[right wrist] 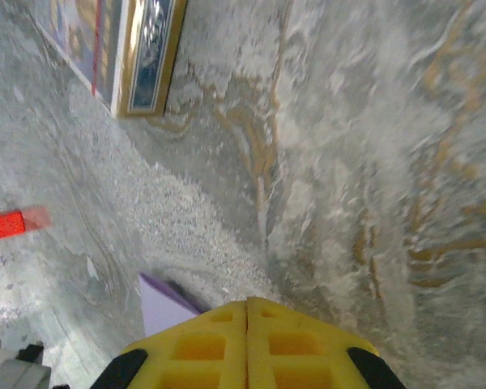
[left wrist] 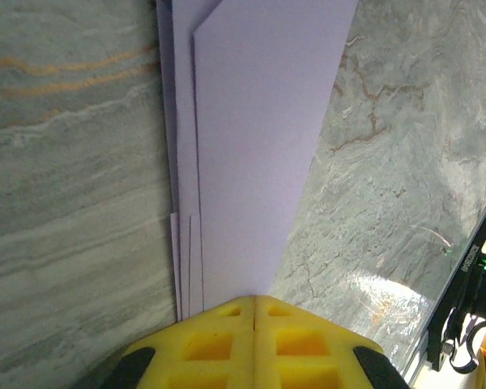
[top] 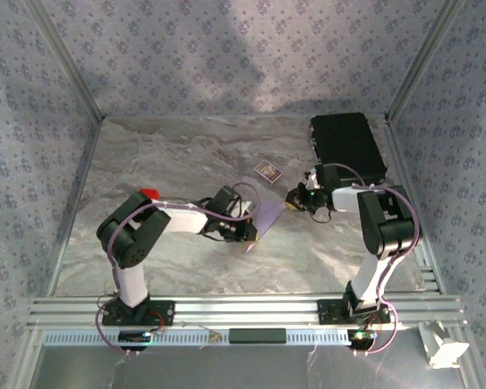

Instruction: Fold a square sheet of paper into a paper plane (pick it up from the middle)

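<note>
The plane [left wrist: 251,146], smooth pale lilac paper folded into long overlapping layers with sharp straight creases, is at mid-table, its near end pressed flat under the closed yellow fingers of the left tool [left wrist: 253,301]. The right tool [right wrist: 248,304] sits just beside its far corner, closed on nothing. The table [top: 170,154] is veined grey marble; a patterned card [top: 267,170], red block [top: 149,193] and black box [top: 348,146] lie apart.

robot lab enclosure: patterned walls [top: 227,57], aluminium frame rails [top: 243,308], marble-look tabletop [top: 170,154]
</note>
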Controlling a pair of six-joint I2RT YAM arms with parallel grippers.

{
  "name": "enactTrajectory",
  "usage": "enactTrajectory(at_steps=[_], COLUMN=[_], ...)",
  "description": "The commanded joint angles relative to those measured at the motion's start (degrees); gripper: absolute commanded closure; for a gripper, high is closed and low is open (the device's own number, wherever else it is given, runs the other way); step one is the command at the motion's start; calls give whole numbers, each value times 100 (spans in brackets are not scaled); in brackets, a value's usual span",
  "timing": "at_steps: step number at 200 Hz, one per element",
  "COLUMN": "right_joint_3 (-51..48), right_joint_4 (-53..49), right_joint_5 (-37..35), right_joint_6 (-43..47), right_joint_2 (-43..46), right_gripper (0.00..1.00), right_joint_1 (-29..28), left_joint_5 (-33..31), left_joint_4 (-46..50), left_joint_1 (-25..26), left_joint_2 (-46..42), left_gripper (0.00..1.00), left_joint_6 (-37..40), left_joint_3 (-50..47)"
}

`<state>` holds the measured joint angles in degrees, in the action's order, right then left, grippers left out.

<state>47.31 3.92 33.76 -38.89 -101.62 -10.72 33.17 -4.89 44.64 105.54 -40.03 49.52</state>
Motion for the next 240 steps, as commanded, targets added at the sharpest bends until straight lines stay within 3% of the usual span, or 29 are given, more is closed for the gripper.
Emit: enactTrajectory(at_steps=[1,64,109,136,174,193,240], right_joint_3=[51,-942,-1559,-1700,-1614,-1655,-1668], right_joint_4=[-380,-354,-188,57,-274,-228,-342], right_joint_5=[-150,-531,-757,-634,-792,-757,-795], right_joint_6=[84,-300,-723,-1035,-978,-995,-1015], right_joint_2=[407,1587,2046,2186,2374,2410,2340], right_gripper=[91,85,82,81,80,80,80], right_joint_1=[-52,-540,-893,-1032,-1170,-1207,-1287], left_joint_5=[-243,-219,-721,-977,-529,-301,112], left_joint_4=[461,-222,574,799,629,590,482], left_joint_1=[115,244,199,-12,-476,-508,-507], left_joint_2=[225,-367,-1252,-1428,-1177,-1034,-677], left_gripper=[100,99,87,85,78,73,70], left_joint_6=[-236,-762,-190,175,252,331,387], left_joint_3=[-344,-421,-242,-325,-375,-290,-124])
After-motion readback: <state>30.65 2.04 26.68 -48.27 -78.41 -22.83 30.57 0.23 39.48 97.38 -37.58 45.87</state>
